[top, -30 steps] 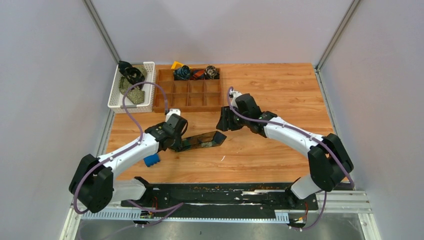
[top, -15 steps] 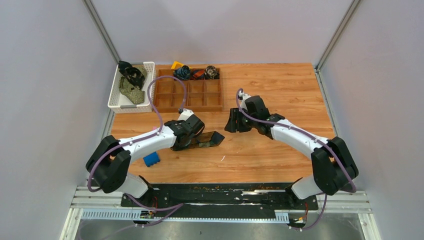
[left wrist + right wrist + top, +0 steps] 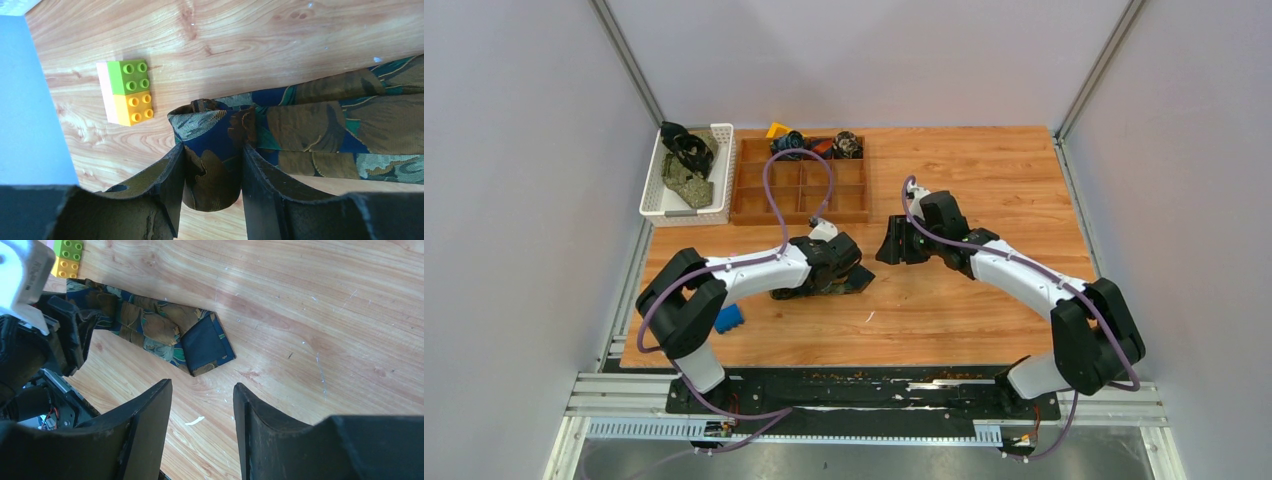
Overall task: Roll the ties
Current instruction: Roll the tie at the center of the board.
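A navy tie (image 3: pixel 320 125) with brown and green leaf shapes lies flat on the wooden table, its near end wound into a small roll (image 3: pixel 212 170). My left gripper (image 3: pixel 212 150) is part open around that roll, one finger on each side. In the top view the left gripper (image 3: pixel 836 268) covers most of the tie (image 3: pixel 858 281). The tie's pointed end (image 3: pixel 207 347) shows its dark blue lining. My right gripper (image 3: pixel 202 385) hangs open above bare wood just past that point, touching nothing. It sits right of the tie in the top view (image 3: pixel 892 246).
A white basket (image 3: pixel 656 190) at the back left holds loose ties. Beside it a wooden divided tray (image 3: pixel 802 190) has rolled ties (image 3: pixel 791 145) in its back row. A green, yellow and pink block (image 3: pixel 127 92) lies close to the roll; a blue block (image 3: pixel 729 318) lies near the left arm.
My left gripper has moved slightly right along the tie. The right gripper has shifted slightly right.
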{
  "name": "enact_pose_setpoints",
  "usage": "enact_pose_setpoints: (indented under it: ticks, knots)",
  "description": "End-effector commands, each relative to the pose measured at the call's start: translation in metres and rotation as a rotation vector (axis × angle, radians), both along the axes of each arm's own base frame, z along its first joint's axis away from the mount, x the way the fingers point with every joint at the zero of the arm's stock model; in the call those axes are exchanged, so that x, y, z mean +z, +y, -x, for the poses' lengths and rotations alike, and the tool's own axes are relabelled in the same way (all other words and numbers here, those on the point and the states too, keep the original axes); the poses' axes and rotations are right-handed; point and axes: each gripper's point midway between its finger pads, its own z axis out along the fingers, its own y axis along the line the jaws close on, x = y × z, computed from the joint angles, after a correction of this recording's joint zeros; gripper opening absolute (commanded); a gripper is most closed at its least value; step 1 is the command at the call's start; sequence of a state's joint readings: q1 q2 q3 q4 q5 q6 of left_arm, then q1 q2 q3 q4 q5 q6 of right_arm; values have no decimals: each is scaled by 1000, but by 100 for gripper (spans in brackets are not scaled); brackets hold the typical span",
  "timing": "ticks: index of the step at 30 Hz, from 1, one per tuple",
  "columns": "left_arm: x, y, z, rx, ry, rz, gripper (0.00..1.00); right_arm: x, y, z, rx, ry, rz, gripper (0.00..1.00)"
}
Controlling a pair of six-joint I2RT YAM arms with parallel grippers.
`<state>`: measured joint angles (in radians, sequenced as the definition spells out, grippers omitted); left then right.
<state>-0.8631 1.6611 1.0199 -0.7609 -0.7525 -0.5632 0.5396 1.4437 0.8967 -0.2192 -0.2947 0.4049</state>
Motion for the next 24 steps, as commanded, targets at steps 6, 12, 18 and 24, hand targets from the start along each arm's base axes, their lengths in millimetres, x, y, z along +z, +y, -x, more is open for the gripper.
enact_pose_setpoints:
  ticks: [6,12,18,24]
  knots:
    - [-4,-40,-8,-18,-10,61,54,19,3,-4,14,-64,-54,49]
    - [-4,-54,-4,-38,4,125,59,17,2,-3,14,-61,-54,49]
    - [6,-60,0,-60,-14,221,65,11,1,-5,10,-55,-47,48]
    - [31,-51,3,-50,-100,297,72,2,7,-8,27,-51,-56,46]
